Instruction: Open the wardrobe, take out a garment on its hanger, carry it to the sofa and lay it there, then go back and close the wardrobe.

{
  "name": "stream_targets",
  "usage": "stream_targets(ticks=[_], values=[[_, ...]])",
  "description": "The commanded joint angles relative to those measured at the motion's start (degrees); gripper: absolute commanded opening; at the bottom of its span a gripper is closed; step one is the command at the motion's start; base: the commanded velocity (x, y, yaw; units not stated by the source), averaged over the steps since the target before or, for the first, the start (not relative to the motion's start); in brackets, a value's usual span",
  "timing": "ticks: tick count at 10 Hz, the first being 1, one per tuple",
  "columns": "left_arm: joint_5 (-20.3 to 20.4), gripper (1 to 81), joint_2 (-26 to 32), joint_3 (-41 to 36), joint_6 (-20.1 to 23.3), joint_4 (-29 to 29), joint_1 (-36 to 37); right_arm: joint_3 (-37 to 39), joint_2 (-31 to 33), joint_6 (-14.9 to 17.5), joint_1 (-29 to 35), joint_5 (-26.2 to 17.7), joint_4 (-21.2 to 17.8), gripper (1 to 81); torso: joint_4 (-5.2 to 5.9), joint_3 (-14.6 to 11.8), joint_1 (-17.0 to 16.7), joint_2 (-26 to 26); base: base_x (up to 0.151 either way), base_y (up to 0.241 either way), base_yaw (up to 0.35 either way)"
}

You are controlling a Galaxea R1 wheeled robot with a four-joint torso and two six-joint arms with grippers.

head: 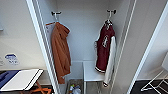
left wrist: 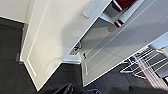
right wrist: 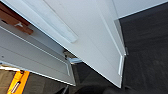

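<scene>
Fingers of both grippers: state not discernible, cannot tell spread or pressed. Wardrobe [head: 86,32] standing open, both doors swung wide. Maroon varsity jacket [head: 105,47] hanging at right of interior on white hanger [head: 109,18], hook over rail peg. Orange hooded jacket [head: 60,53] hanging at left, well apart. Judging step: reaching for hanger. Advising lifting hook straight up off peg before withdrawing, keeping sleeves free of door edge.

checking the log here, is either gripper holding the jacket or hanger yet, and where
Nothing is seen held. The maroon jacket hangs on its hook inside the open wardrobe, beside an orange jacket, with no gripper on either.
</scene>
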State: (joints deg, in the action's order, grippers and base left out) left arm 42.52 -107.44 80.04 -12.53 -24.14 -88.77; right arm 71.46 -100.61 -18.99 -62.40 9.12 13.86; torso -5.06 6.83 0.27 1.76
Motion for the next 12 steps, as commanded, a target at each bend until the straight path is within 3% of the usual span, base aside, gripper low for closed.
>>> stream_targets(ticks=[1,4,6,8,12], values=[[-1.9,81.1,-25.7,31.1,-6.2,4.9,-5.6,23.0,-21.6,-0.9,-12.3,1.1,-6.6,81.1,0.00,0.0,0.0,0.0,0.000,0.000,0.000],[-8.6,81.1,-37.6,46.4,-8.1,5.1,-4.6,36.1,-34.1,-0.8,-17.9,0.4,-5.8,81.1,0.00,0.0,0.0,0.0,0.000,0.000,0.000],[-15.2,81.1,-46.0,56.6,-8.1,4.3,-3.5,45.1,-41.3,-0.6,-21.1,0.3,-5.7,81.1,0.00,0.0,0.0,0.0,0.000,0.000,0.000],[-17.3,81.1,-51.7,62.7,-8.1,2.9,-2.4,51.5,-46.6,-0.1,-23.3,0.2,-5.6,81.1,0.00,-0.1,-0.1,0.1,0.000,0.000,0.000],[-24.6,81.1,-60.8,72.1,-7.6,2.7,-0.2,67.4,-58.0,0.0,-24.0,-6.5,-4.4,81.1,0.00,-0.1,-0.1,0.1,0.000,0.000,0.000]])
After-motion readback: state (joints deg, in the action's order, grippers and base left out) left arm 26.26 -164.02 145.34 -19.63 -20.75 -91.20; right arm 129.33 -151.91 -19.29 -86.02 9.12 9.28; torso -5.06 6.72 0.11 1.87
